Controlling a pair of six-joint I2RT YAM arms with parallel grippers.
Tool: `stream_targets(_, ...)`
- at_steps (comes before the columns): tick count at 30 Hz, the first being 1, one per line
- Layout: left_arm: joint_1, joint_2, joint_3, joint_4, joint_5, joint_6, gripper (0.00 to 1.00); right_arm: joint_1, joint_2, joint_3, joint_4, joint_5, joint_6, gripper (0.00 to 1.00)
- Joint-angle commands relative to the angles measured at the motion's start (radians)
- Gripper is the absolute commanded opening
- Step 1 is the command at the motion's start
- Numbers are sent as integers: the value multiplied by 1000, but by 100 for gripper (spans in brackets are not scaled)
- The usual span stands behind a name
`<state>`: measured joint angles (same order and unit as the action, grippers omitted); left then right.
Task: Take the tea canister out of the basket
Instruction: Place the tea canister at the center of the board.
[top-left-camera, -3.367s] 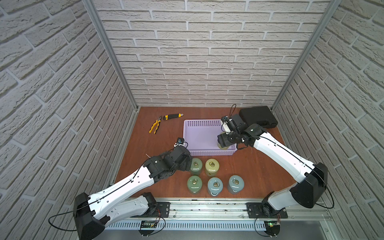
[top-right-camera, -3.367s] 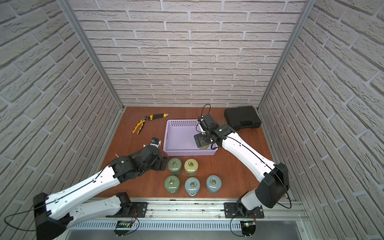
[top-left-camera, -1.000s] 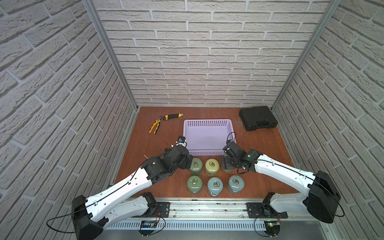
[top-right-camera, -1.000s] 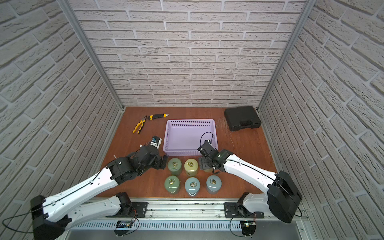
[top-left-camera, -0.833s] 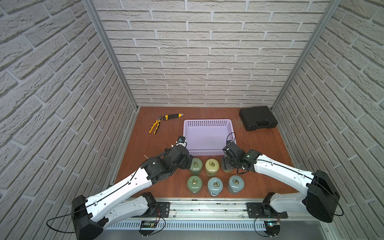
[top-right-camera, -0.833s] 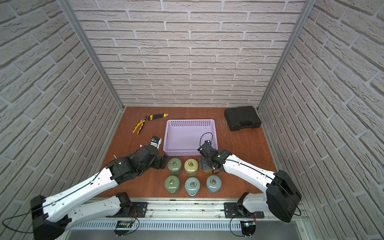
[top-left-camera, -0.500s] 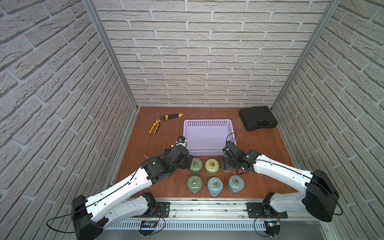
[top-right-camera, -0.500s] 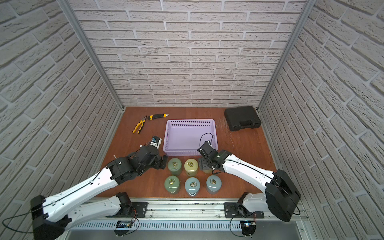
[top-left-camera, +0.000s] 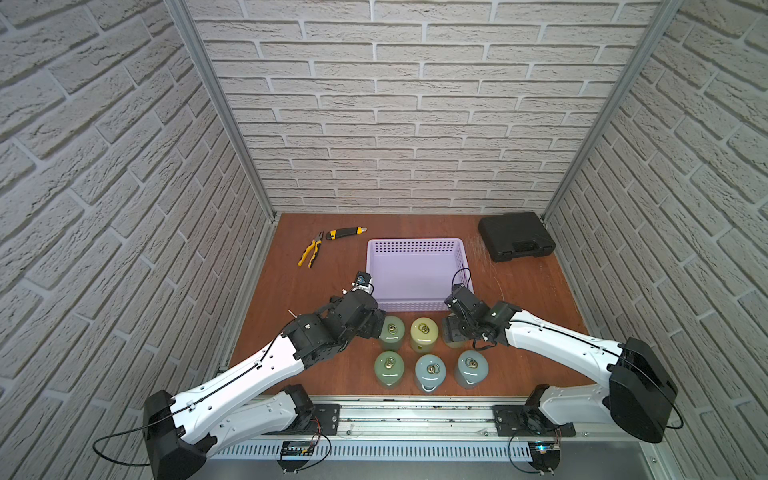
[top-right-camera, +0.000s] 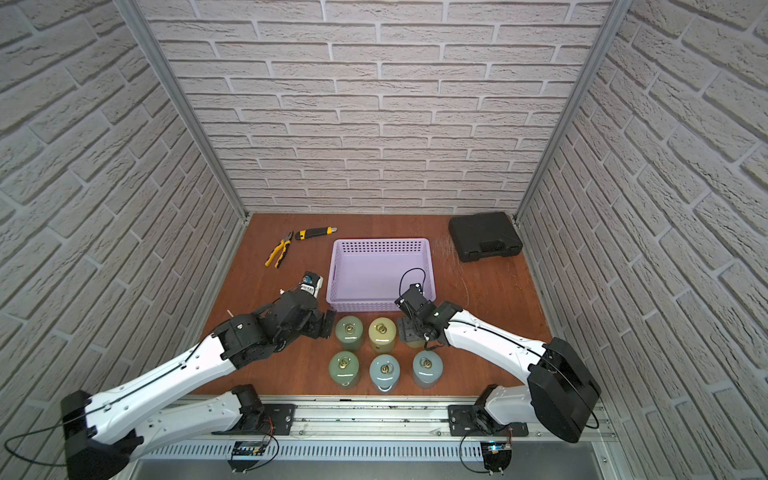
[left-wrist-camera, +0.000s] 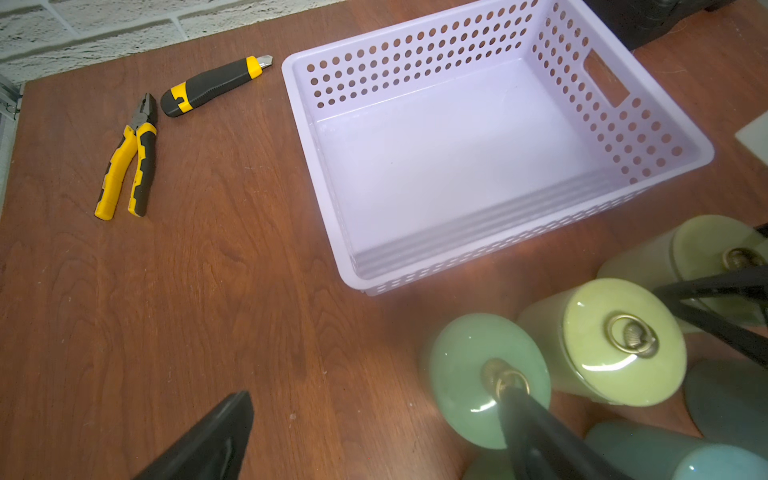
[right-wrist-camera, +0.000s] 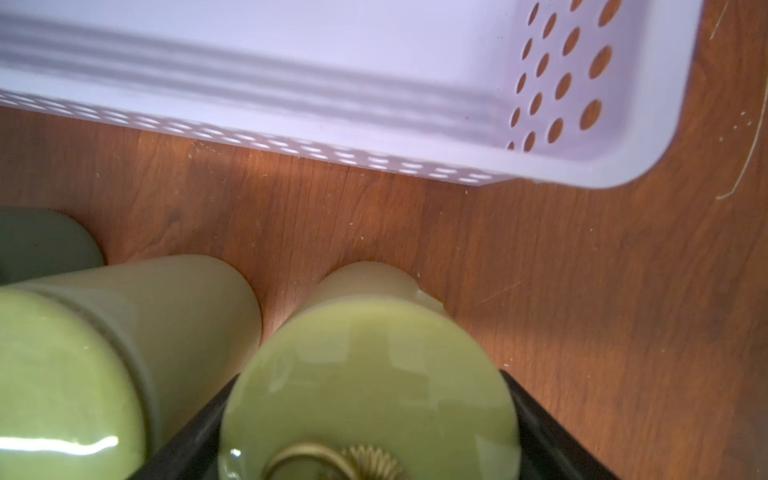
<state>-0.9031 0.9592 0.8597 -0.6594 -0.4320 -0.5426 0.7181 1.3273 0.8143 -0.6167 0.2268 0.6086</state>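
Both top views show the table (top-left-camera: 523, 303) with the lavender basket (top-left-camera: 415, 247) near its centre, and we see nothing inside it. The canister (right-wrist-camera: 365, 328), olive-green with a brass ring on its lid, stands upright on the table just outside the basket's near wall. It closes the right end of the back row in a block of six, two rows of three.

The right gripper (right-wrist-camera: 370, 376) sits over this canister. In the right wrist view its black fingers (right-wrist-camera: 187, 440) lie against opposite sides of the lid, so we read the jaws as clamped on the canister at a wide spread. In the top views the gripper body hides most of the canister.

Just beside it stands the yellow-green canister (top-left-camera: 424, 334), and beyond that the green canister (top-left-camera: 392, 332). The front row (top-left-camera: 431, 372) holds one green and two blue canisters.

The left gripper (left-wrist-camera: 374, 392) hangs just left of the green canister, jaws spread wide and holding nothing. In the left wrist view one finger crosses that lid, but we cannot tell whether it touches.

Behind and left of the basket lie pliers (top-left-camera: 311, 254) and a knife (top-left-camera: 345, 233). A black case (top-left-camera: 515, 236) rests at the back right.
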Motion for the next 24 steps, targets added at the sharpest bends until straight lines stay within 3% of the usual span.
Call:
stream_targets(1,8,-15,-11,2,-19,1,98,7,-8,6,34,17,20,74)
stream_targets(5,7,-15,-13,6,-20,0,98,7,-10,11,22,22,23,87)
stream_targets(7,8,-14,-14,9,-21,1,98,7,-13,14,18,23,24,99)
stream_targets(24,7,-15,-22,14,-36,-2,98,7,-60,69,-41,30,7,100)
